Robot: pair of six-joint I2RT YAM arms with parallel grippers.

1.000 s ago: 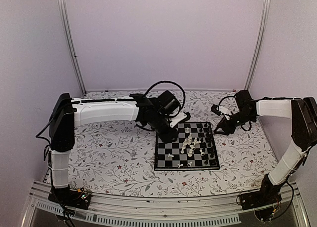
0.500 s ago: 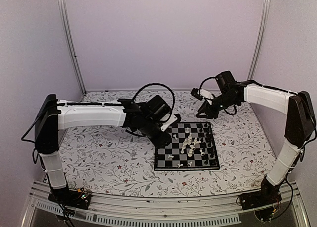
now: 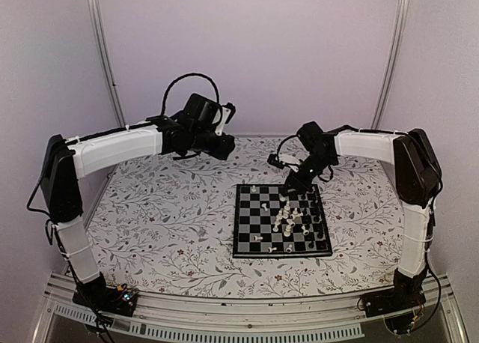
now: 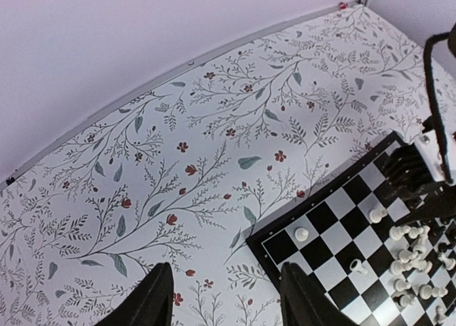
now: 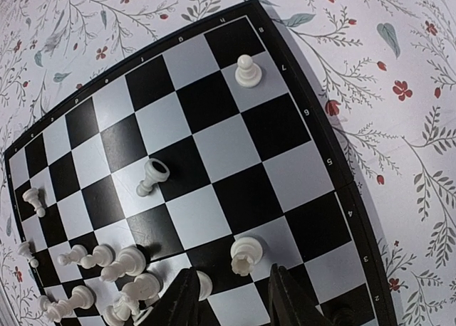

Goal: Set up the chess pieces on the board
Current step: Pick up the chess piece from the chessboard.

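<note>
The chess pieces (image 5: 125,260) lie mostly toppled in a heap on the board (image 5: 217,146), lower left of the right wrist view. We judge them light, hard, easily tipped: pinch each at its waist. Left jaws gape wide, empty; right jaws narrower, empty.

Chess pieces (image 3: 288,217) lie jumbled, several toppled, on the flat black-and-white board (image 3: 247,225).
</note>
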